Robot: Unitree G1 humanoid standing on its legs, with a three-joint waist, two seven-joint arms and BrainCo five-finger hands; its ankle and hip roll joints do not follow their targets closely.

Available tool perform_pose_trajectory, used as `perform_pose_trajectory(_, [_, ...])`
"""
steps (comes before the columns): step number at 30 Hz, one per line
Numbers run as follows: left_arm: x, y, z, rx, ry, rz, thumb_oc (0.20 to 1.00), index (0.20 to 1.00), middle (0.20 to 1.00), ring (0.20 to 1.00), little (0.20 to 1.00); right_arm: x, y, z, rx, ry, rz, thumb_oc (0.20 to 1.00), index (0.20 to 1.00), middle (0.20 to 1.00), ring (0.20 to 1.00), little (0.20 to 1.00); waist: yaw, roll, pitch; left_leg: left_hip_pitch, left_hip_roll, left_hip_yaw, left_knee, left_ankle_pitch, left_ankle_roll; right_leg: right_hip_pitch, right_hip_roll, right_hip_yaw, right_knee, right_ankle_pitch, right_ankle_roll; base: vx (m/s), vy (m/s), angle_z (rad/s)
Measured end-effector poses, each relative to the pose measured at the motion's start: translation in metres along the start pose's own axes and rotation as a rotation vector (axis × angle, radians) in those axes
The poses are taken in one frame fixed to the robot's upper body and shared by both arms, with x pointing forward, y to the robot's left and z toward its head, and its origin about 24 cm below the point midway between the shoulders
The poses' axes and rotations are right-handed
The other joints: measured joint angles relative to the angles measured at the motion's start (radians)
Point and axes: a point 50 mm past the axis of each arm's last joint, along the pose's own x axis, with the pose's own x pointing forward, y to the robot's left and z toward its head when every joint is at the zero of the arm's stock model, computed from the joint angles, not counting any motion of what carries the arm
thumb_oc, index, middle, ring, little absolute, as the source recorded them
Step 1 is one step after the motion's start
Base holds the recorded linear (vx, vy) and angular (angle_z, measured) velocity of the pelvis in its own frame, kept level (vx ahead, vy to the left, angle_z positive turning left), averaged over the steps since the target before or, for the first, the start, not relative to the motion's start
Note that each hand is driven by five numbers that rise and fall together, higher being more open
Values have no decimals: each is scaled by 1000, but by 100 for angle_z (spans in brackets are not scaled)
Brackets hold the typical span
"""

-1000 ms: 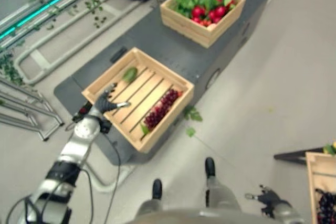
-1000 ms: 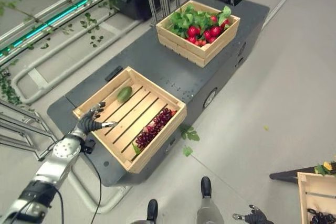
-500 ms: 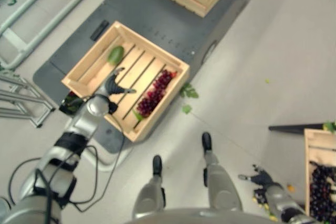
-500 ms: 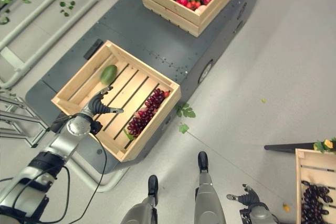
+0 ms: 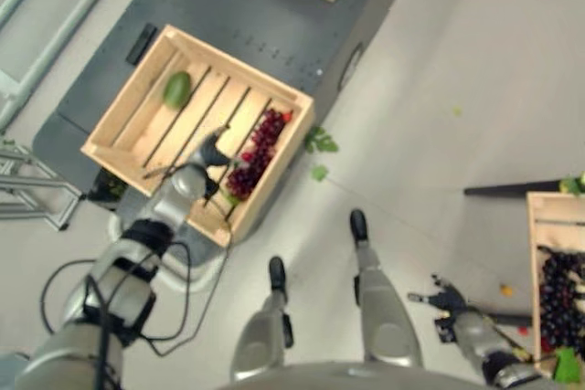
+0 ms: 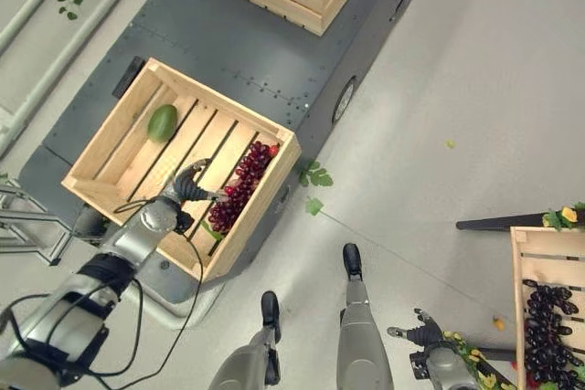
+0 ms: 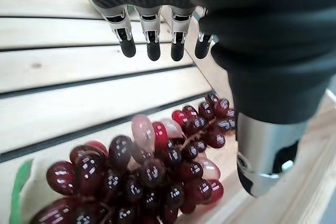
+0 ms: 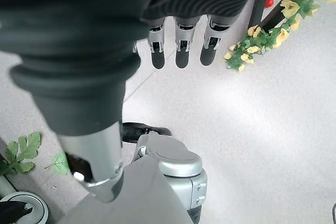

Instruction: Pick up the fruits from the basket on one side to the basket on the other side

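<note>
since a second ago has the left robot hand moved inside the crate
Yes. The left robot hand has shifted across the wooden crate, from the rim at the avocado's side toward the red grapes.

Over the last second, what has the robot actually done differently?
The left robot hand has travelled across the wooden crate from its outer rim to the bunch of red grapes, fingers spread beside it, nothing grasped yet. The camera tilted down too. The grapes, the green fruit and the right robot hand by the floor stayed put.
</note>
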Motion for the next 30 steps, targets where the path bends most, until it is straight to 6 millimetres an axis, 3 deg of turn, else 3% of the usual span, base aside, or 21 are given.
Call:
perform_pose_trajectory(5, [0,-13,0,-24,9,-18,1000,1000,1000,1000,1000,0,1,8,8,-34,-1,1000,1000,1000,1000,1000,-4,-1,21,-10,-5,22,0,0,1,-22,1,22,0,8,3,-13,7,-10])
perform_pose_trajectory(14, [-2,-12,-21,-99,107,56,1000,1000,1000,1000,1000,0,3,29,17,-124,-8,1000,1000,1000,1000,1000,-27,-11,49,-38,-17,38,-1,0,5,-70,1,58,0,31,-2,-18,11,-11])
perform_pose_trajectory(22, [-4,-9,-32,-145,163,121,1000,1000,1000,1000,1000,-1,4,36,22,-164,-20,1000,1000,1000,1000,1000,-28,-37,66,-50,-22,51,-1,-1,5,-98,4,84,0,38,2,-18,-4,-8])
perform_pose_trajectory(30, [-5,-11,-36,-145,178,133,1000,1000,1000,1000,1000,-1,3,37,23,-170,-35,1000,1000,1000,1000,1000,-28,-39,67,-67,-23,51,-1,-1,5,-116,5,89,0,43,-1,0,0,0])
